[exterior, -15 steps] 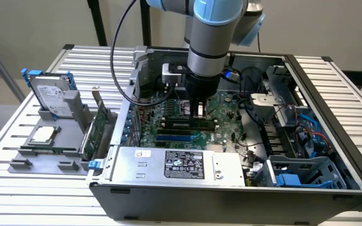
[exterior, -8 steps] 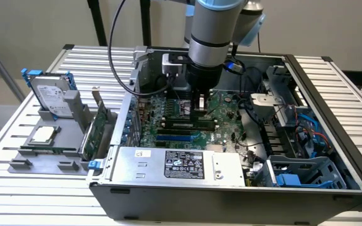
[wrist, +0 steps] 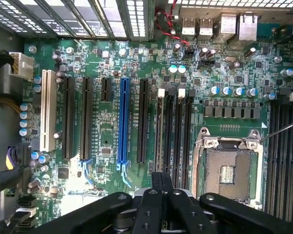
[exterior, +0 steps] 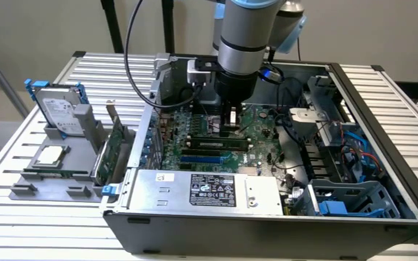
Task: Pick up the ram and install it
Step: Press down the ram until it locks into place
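Note:
The ram (exterior: pixel 216 144), a long narrow stick with dark chips and a pale label, stands in a memory slot of the green motherboard (exterior: pixel 194 117) inside the open computer case. In the wrist view the ram (wrist: pixel 158 131) shows edge-on as a thin line in the slot farthest from the processor socket (wrist: pixel 227 170). My gripper (exterior: pixel 231 130) hangs straight down just above the middle of the memory slots, close to the ram. The black fingers (wrist: pixel 156 187) are pressed together in the wrist view, with nothing visible between them.
A grey fixture (exterior: pixel 28 187) at the exterior view's left carries a hard drive (exterior: pixel 56 109), a square silver processor (exterior: pixel 49 156) and a green expansion card (exterior: pixel 107 149). The power supply (exterior: pixel 209 190) fills the case's near side. Cables and a blue drive cage (exterior: pixel 354 201) crowd the exterior view's right.

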Controlling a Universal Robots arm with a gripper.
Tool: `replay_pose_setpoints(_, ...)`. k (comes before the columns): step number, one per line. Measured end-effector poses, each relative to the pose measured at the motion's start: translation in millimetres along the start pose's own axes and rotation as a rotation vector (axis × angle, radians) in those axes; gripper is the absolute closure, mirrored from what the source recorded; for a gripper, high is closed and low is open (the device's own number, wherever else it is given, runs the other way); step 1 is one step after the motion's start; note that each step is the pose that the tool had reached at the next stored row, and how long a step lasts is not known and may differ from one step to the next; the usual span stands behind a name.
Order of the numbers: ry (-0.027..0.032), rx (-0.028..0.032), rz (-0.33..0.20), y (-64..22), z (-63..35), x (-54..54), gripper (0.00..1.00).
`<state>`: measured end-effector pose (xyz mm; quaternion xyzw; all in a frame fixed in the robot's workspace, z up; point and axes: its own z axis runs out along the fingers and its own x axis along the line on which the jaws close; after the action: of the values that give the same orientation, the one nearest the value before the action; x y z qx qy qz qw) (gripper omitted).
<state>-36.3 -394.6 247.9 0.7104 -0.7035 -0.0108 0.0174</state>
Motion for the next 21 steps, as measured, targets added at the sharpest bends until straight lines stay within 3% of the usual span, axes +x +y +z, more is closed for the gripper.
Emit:
replay_pose_setpoints(11, 0.0001, 0.0017, 0.000, 0.0, 1.0, 0.0, 1.00)
replay_pose_setpoints(21, 0.0001, 0.0034, 0.001, 4.2, 17.1, -0.2, 1.00)
